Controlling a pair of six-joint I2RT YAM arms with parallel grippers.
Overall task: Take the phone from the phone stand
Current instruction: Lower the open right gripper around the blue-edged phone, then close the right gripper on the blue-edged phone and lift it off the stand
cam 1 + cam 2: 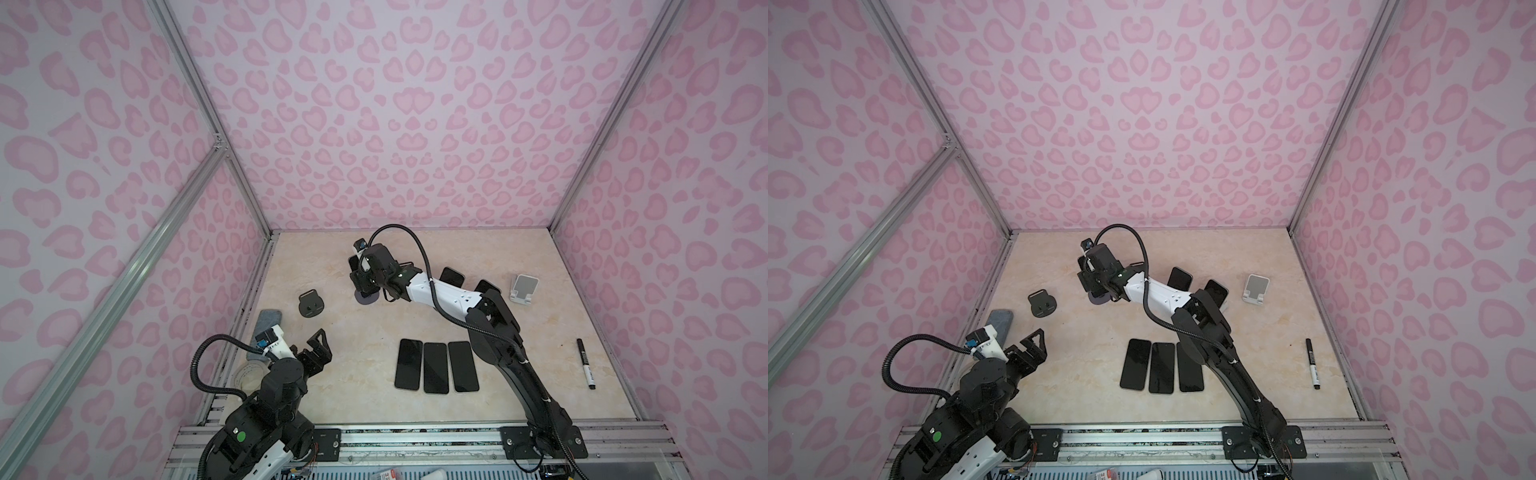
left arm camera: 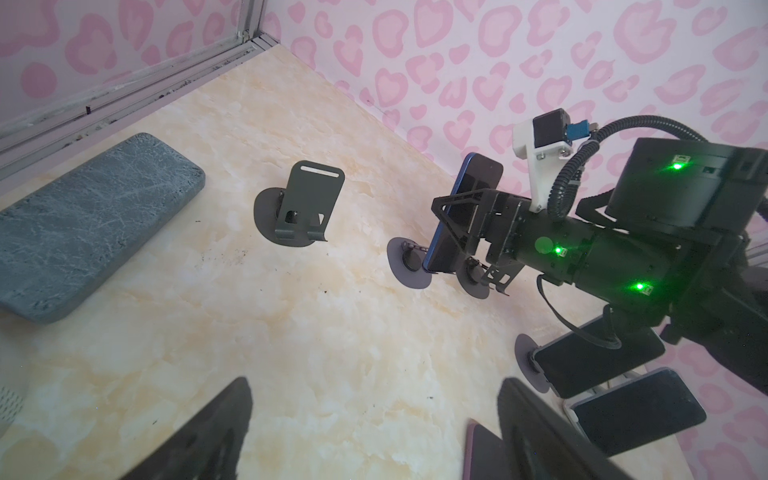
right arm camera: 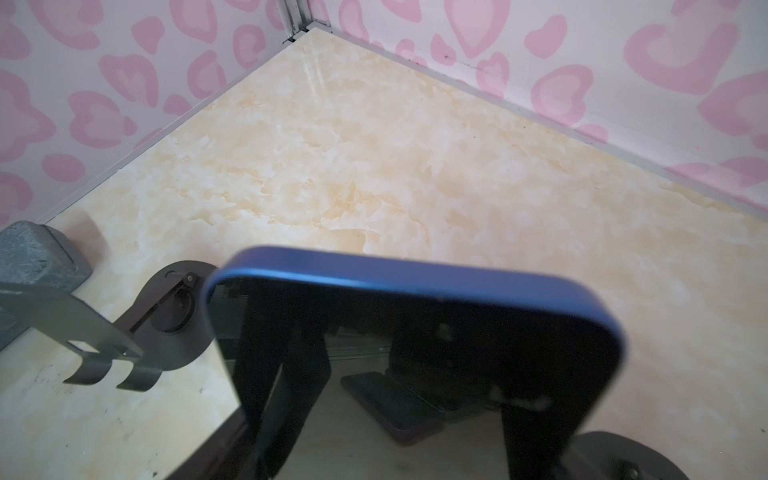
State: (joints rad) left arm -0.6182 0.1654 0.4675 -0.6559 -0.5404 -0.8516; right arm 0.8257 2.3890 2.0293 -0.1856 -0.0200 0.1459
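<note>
**Right arm goes for the blue phone.** The right claw [image 2: 449,220] reaches to the far side of the tabletop [image 1: 374,332] and straddles the phone [image 2: 482,174], a jaw on either side of it. From where I stand it is not clear whether the jaws have pinched it or only flank it. The phone stands upright between the jaws, its lower edge down at the stand [image 2: 409,266] just below the claw, so the lift looks not yet done. What is left, by my reckoning: make the grip sure, raise the phone clear of the stand, lay it down. Well behind the claw, back along its arm, three flat phones [image 1: 435,366] lie side by side. Nearer, beside that arm, two propped phones [image 2: 590,365] lean on stands of their own. An empty stand [image 1: 311,305] sits off to the claw's side. The left claw [image 1: 314,343] hangs wide open, holding nothing, well away from all this.
</note>
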